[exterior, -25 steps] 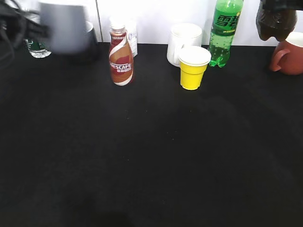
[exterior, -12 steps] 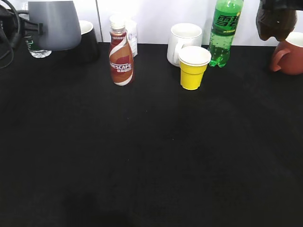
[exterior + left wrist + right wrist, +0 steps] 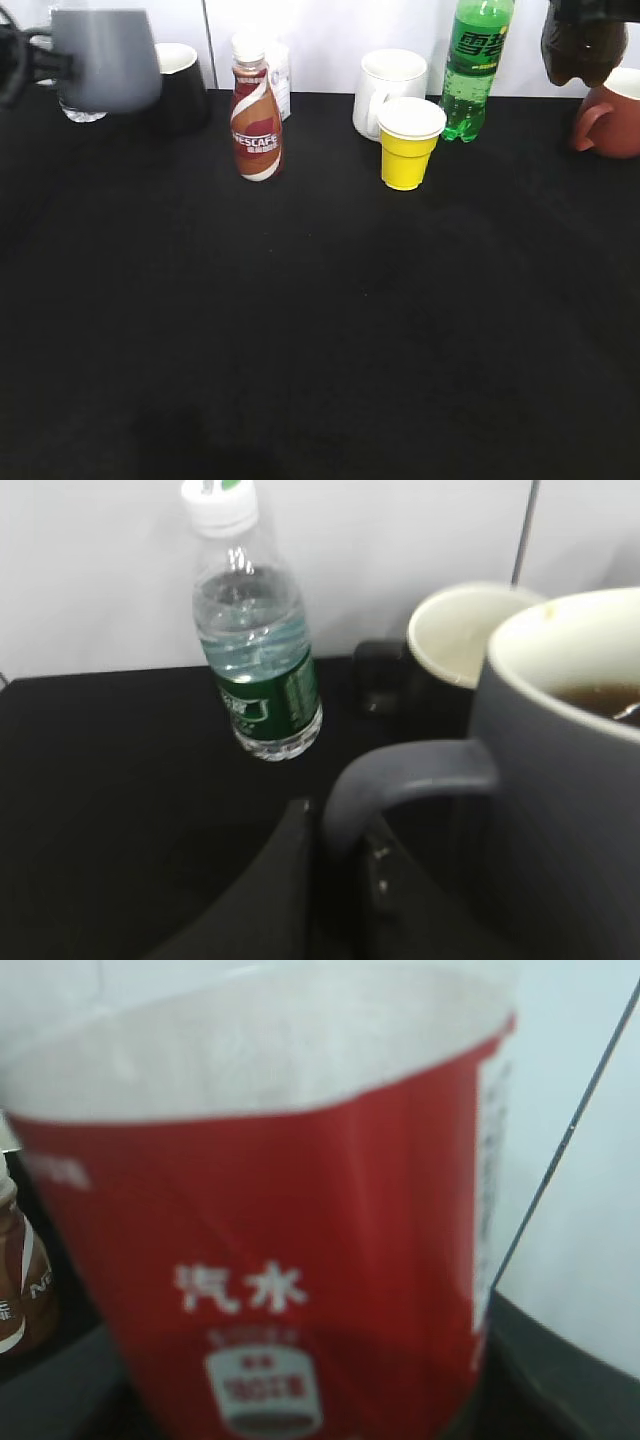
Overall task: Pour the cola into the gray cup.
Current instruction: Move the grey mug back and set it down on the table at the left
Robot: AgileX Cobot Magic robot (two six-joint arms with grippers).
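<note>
2 robot arms hold a mug and a cola bottle at opposite ends of a black table.

The left gripper (image 3: 330,880) clamps the handle of the gray cup (image 3: 105,58), raised at far left with dark liquid inside. The cola (image 3: 583,45) hangs far right; the right gripper's jaws are hidden, grip unconfirmed.
</note>
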